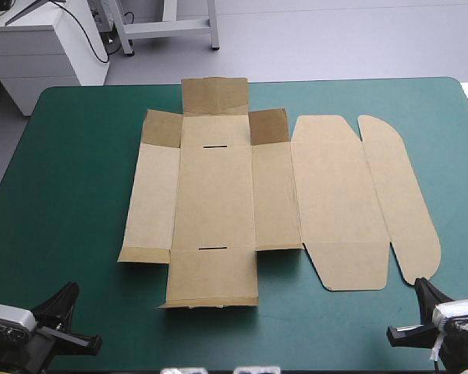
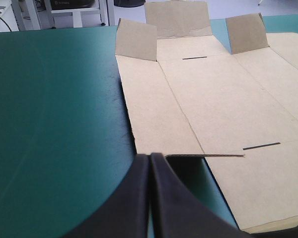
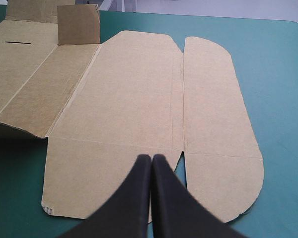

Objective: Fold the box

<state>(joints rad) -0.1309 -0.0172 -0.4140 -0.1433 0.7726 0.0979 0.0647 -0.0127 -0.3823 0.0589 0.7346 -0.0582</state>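
I see the box (image 1: 216, 195) nearly flat, only far flaps (image 1: 214, 95) up; folding barely begun. Left claw (image 2: 150, 157) and right claw (image 3: 152, 158) closed, empty.

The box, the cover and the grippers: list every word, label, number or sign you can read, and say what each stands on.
None can be read.
The box: plain brown board, no print; its only marks are two dark slots, which are cuts.
The teal-green cover: no writing.
The left gripper and the right gripper, jaws shut: plain black, no label.
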